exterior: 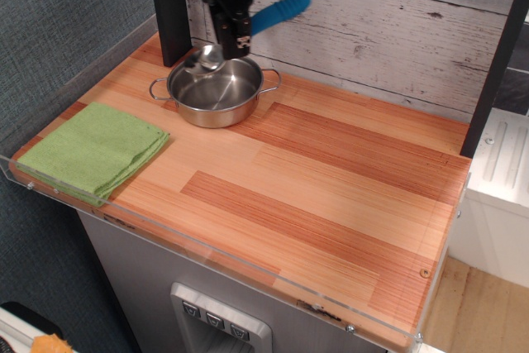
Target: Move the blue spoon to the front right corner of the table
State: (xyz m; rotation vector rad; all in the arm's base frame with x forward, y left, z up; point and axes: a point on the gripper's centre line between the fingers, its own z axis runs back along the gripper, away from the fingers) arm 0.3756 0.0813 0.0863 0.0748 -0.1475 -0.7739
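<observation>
The blue spoon [263,21] hangs in the air at the back left of the table [331,171], tilted so its thick, ribbed bright blue handle points up and to the right against the pale plank wall, while its shiny round metal bowl sits lower, to the left. The middle of the spoon is hidden. The table is a rectangular top of striped light and reddish-brown wood planks, edged with a clear acrylic rim and set on a grey base. Its front right corner lies well apart from the spoon.
</observation>
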